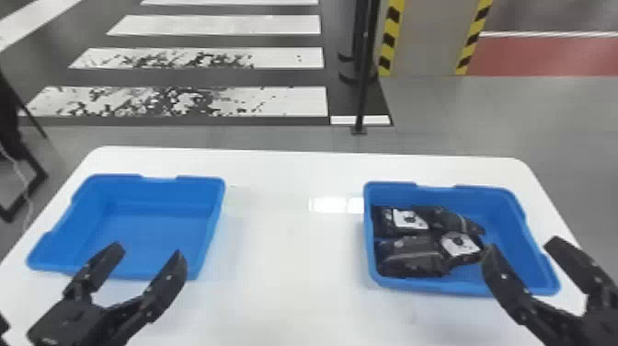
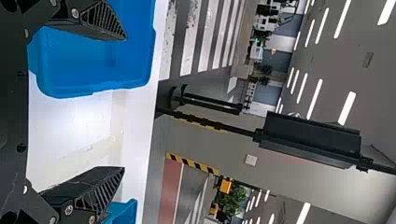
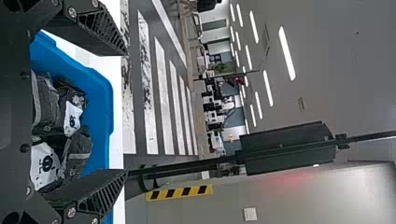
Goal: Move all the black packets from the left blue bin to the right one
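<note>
In the head view the left blue bin (image 1: 151, 230) holds nothing, and my left gripper (image 1: 149, 257) is open over its front edge. Black packets (image 1: 409, 255) with white labels lie in the left half of the right blue bin (image 1: 441, 287). My right gripper (image 1: 519, 246) stands open at that bin's front right corner, nothing between its fingers. The left wrist view has the left gripper (image 2: 125, 103) open beside the left bin (image 2: 100, 60). In the right wrist view the right gripper (image 3: 127, 113) is open, with the packets (image 3: 49, 102) in the right bin (image 3: 100, 102) beyond.
Both bins rest on a white table (image 1: 289, 257) with a wide stretch of tabletop between them. Past the table's far edge a black pole (image 1: 363, 92) stands on the floor. A striped pillar (image 1: 427, 41) is behind it.
</note>
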`<act>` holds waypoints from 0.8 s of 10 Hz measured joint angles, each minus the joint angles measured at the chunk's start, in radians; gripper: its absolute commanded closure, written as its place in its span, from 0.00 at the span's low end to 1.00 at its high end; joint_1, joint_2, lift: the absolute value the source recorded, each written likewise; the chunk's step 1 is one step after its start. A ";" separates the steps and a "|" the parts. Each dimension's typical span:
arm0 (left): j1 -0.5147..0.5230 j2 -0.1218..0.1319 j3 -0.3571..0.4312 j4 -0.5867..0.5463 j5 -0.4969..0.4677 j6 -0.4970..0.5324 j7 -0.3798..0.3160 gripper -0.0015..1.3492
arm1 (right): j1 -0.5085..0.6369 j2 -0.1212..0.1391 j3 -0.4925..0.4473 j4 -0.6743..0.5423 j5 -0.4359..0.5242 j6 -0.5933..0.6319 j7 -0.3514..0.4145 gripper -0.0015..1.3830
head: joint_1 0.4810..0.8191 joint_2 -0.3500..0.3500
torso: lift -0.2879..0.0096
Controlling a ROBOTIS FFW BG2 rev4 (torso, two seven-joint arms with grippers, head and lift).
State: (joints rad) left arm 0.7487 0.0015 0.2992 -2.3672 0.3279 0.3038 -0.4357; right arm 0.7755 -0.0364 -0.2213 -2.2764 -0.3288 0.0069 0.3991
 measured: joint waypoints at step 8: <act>0.001 0.000 0.002 0.000 0.001 -0.002 0.000 0.12 | 0.012 -0.003 0.001 -0.011 -0.013 0.000 0.000 0.10 | 0.63 0.53 | 0.46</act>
State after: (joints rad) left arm 0.7501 0.0015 0.3011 -2.3672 0.3290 0.3014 -0.4359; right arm 0.7876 -0.0399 -0.2205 -2.2875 -0.3415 0.0066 0.3988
